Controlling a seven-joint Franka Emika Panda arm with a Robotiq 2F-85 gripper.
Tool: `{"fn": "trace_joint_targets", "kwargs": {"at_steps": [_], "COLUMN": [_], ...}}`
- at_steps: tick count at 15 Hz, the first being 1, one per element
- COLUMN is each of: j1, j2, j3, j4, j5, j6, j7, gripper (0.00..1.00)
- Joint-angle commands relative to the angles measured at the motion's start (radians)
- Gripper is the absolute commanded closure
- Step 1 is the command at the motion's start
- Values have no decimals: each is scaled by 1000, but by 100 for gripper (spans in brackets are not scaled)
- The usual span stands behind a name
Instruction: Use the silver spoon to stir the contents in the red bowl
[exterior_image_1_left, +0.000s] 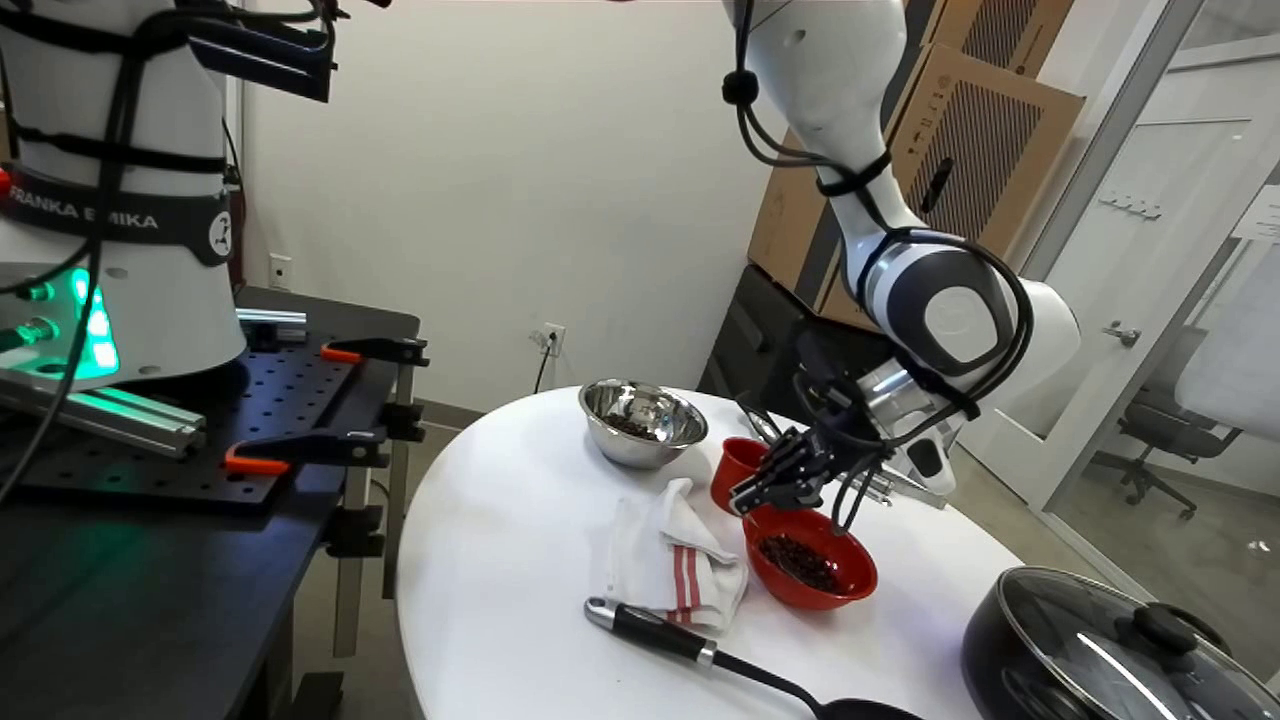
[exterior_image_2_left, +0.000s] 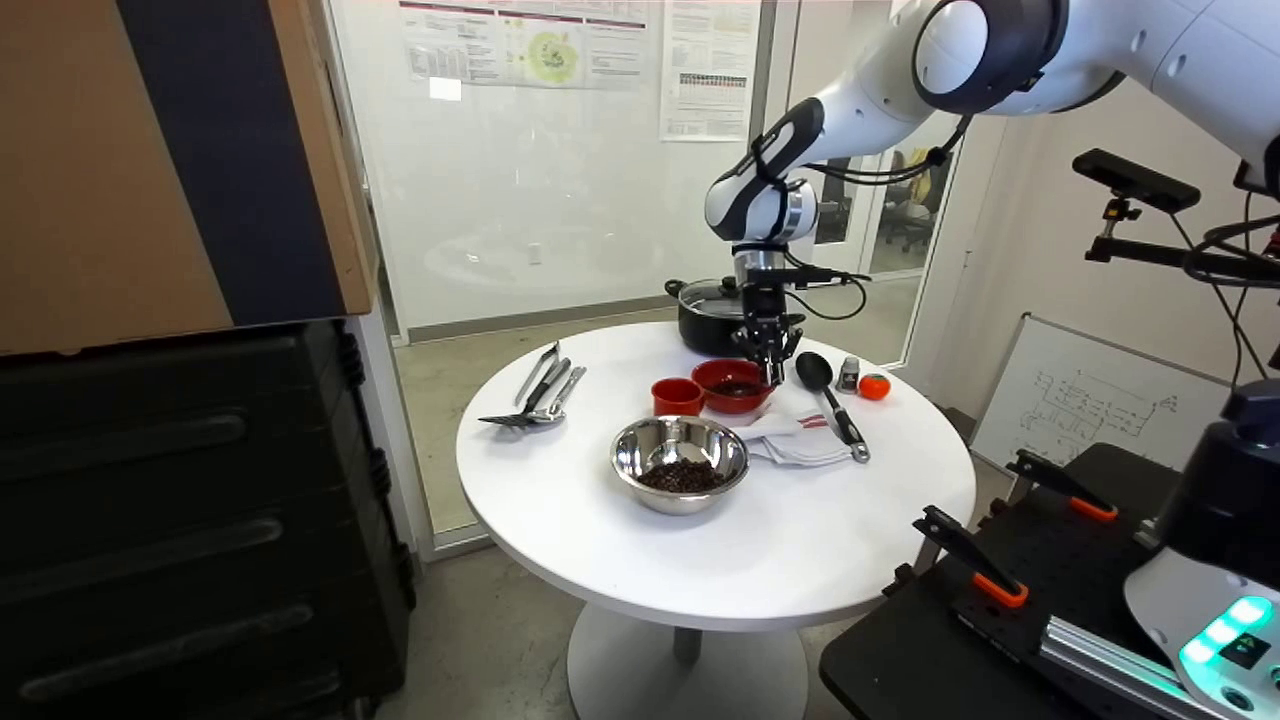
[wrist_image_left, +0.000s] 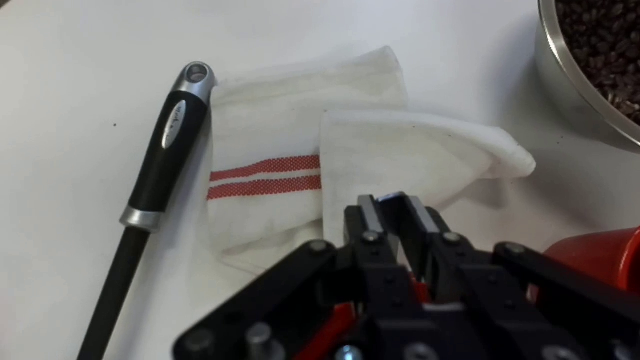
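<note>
On the desk (exterior_image_1_left: 520, 560) stands the red bowl (exterior_image_1_left: 852, 562), dark loose contents (exterior_image_1_left: 798, 560) inside; judged light, liable to slide. Above its rim, the jaws are closed to a narrow gap on what appears the silver spoon (wrist_image_left: 391, 196), mostly hidden: presumably stiff, slippery, best held high. Alongside: red cup (exterior_image_1_left: 729, 478), folded cloth (wrist_image_left: 380, 150).

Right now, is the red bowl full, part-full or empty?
The red bowl is part-full: dark contents lie in its bottom, with bare red wall above.
</note>
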Motion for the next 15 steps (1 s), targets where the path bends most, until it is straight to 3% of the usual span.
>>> {"fn": "trace_joint_targets", "kwargs": {"at_steps": [1,8,15], "j1": [18,45,44], "j2": [-11,-9,-19], "j3": [-11,-2,12], "j4": [-2,-9,-19], "j5": [5,1,9], "j6": [18,77,42], "j7": [41,44,19], "gripper": [96,96,96]}}
